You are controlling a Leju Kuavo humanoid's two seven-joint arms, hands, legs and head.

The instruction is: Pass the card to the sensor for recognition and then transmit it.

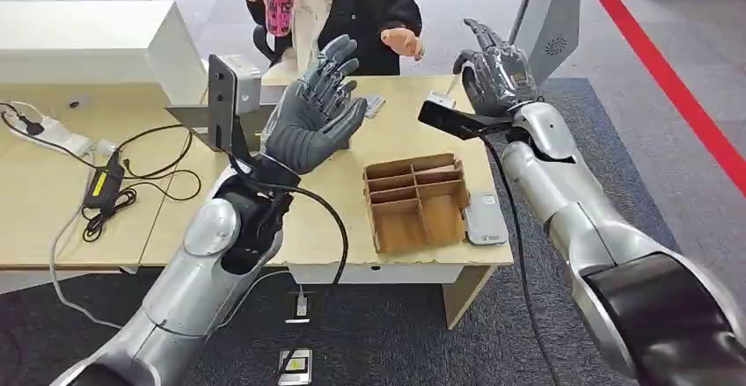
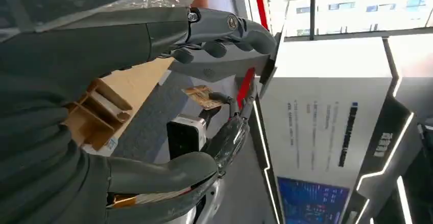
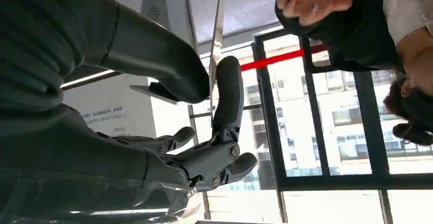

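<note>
Right hand (image 1: 497,69), raised above the far edge of the worktop (image 1: 176,228), pinches the card (image 3: 218,40) between thumb and one finger; the other fingers are stretched out. Left hand (image 1: 317,109) is spread and empty, fingers up beside a dark upright panel (image 1: 224,96) on a stand, possibly the sensor. Across the worktop a person's hand (image 1: 400,41) waits open.

Risks: the pinch takes little of the card, so a wrist turn could let it slip or swivel; passing it straight to the person would skip recognition.

Card: thin, rigid, edge-on in the right wrist view; its face, in the left wrist view, is orange-brown and patterned.
</note>
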